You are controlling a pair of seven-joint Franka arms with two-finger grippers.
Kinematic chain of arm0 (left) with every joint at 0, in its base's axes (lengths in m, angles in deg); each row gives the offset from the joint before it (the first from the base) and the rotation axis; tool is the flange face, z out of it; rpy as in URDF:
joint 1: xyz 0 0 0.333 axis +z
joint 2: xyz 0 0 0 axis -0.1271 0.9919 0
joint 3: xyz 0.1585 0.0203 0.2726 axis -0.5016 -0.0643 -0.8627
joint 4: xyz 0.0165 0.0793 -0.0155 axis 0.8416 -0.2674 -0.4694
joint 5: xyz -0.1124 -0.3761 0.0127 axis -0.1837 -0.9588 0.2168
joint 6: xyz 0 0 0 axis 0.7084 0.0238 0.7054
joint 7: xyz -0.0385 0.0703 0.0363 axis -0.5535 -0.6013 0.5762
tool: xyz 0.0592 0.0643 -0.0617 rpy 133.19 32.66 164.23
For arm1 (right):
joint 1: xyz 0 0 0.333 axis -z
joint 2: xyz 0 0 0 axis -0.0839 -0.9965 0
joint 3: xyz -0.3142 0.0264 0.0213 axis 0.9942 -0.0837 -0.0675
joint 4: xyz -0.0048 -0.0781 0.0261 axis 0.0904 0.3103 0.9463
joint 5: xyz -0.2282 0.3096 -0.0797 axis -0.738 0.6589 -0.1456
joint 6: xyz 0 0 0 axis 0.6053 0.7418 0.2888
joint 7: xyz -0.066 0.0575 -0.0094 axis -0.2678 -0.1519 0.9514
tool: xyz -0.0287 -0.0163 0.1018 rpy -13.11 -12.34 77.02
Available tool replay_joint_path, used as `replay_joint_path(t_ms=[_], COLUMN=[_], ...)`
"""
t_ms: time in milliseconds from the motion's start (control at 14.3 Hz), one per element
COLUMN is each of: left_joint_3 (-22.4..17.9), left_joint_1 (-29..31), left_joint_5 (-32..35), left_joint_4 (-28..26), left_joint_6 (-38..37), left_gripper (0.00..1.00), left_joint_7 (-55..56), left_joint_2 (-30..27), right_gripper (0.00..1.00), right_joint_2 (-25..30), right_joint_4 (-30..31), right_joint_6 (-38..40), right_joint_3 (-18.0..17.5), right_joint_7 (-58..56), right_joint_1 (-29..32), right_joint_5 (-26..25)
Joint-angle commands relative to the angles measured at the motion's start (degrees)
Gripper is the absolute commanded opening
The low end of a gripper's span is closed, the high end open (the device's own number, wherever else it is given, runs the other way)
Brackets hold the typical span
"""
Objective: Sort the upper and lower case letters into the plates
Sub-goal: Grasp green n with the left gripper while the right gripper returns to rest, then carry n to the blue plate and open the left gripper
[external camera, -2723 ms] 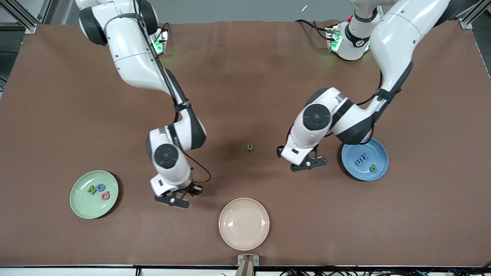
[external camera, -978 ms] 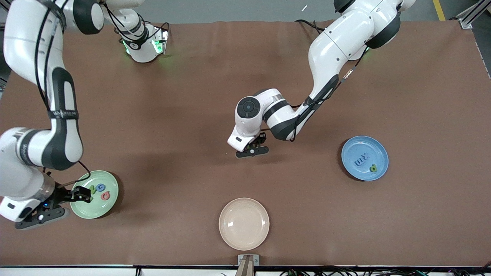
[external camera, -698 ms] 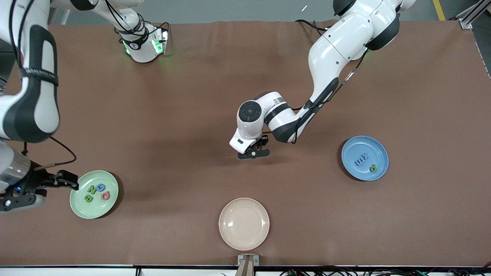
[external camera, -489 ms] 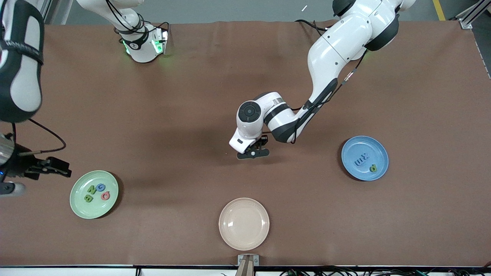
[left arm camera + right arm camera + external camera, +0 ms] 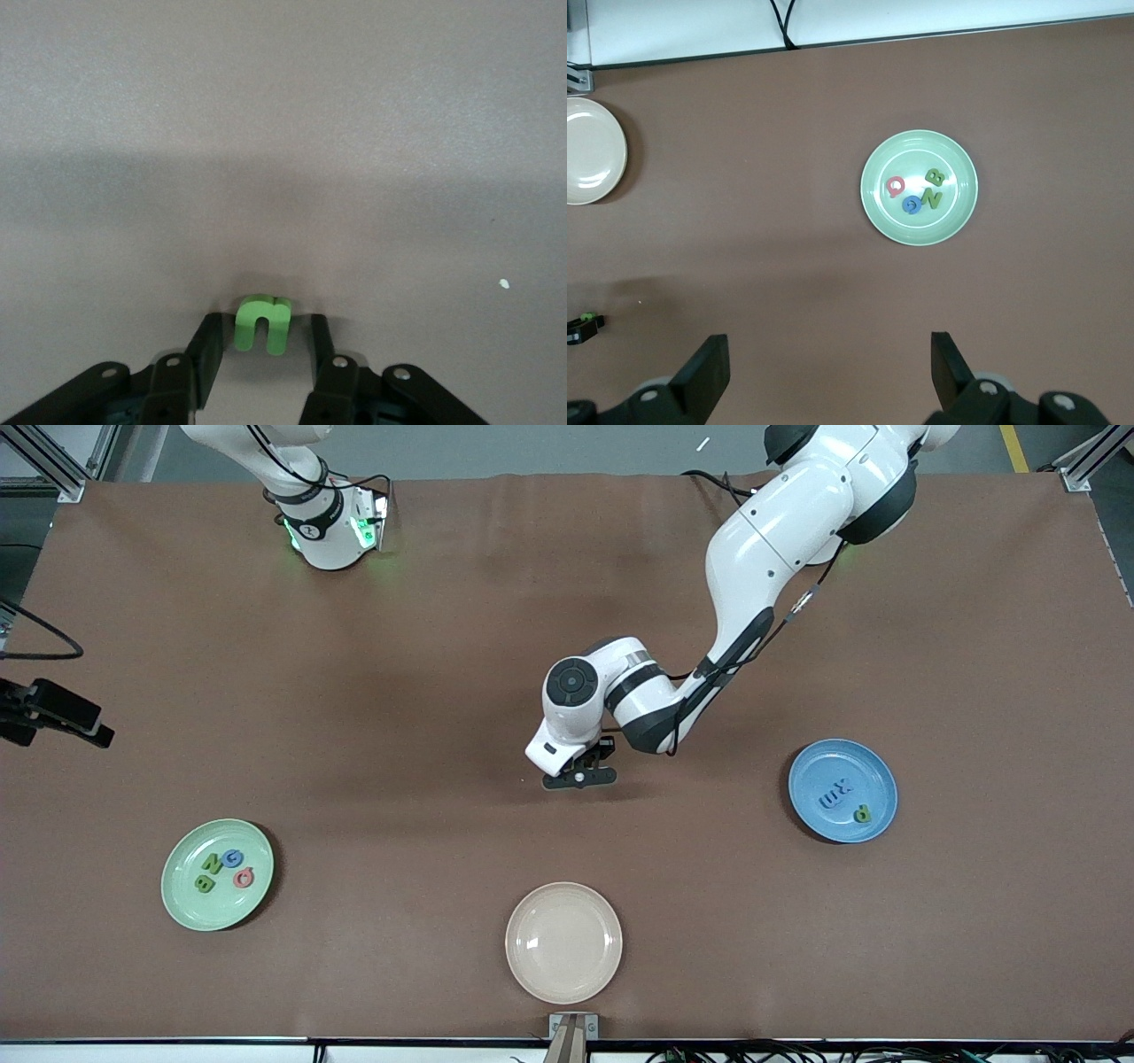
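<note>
A small green letter u (image 5: 263,323) lies on the brown table mid-table. My left gripper (image 5: 580,778) is down around it, jaws partly closed, a finger on each side and a gap still showing beside the letter. The pale green plate (image 5: 190,908) near the right arm's end holds several letters: a green B (image 5: 204,883), a green N (image 5: 213,862), a blue one (image 5: 233,857) and a pink one (image 5: 244,878). The blue plate (image 5: 864,766) holds blue letters (image 5: 835,793) and a green p (image 5: 861,813). My right gripper (image 5: 830,372) hangs open and empty, high over the table beside the green plate (image 5: 912,155).
A cream-beige plate (image 5: 563,942) with nothing in it sits near the front edge, nearer the camera than the left gripper. The brown mat (image 5: 443,646) covers the whole table.
The right gripper has let go of the green B in the green plate and risen away toward the table's end. The left gripper's fingers have narrowed around the green u.
</note>
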Motion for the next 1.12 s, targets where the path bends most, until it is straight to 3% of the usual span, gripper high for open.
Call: replay_joint_path(t_ms=[0, 70, 279, 559, 768, 1047], left_joint_3=[-1.4, -2.0, -3.3, -3.4, -2.9, -2.9], left_joint_1=[-0.5, -0.7, 0.5, 8.2, 14.3, 21.5], left_joint_5=[0.4, 0.4, 0.5, 1.0, 0.7, 0.5], left_joint_4=[0.5, 0.5, 0.5, -0.3, -1.6, -13.0], left_joint_6=[0.6, 0.6, 0.3, -0.6, -9.5, -11.9], left_gripper=[0.14, 0.03, 0.0, 0.0, 0.0, 0.0], left_joint_7=[-0.7, -0.7, -2.7, -5.1, -12.2, -14.1], left_joint_2=[0.7, 0.6, -2.1, -9.5, -14.9, -21.2], right_gripper=[1.0, 1.0, 1.0, 1.0, 1.0, 1.0], right_joint_2=[6.3, 8.4, 12.7, 12.3, 12.2, 12.1], right_joint_4=[8.3, 11.3, 19.4, 19.0, 18.9, 17.8], right_joint_6=[-2.5, -4.6, -9.4, -9.3, -8.4, -7.2], right_joint_3=[-5.1, -5.1, -5.0, -4.7, -4.6, -4.5], right_joint_7=[2.6, 2.9, 2.9, 0.7, -2.0, -3.3], right_joint_1=[3.6, 3.6, 3.2, 2.8, 2.6, 2.2], right_joint_5=[-2.4, -2.4, -2.5, -2.7, -3.9, -5.9])
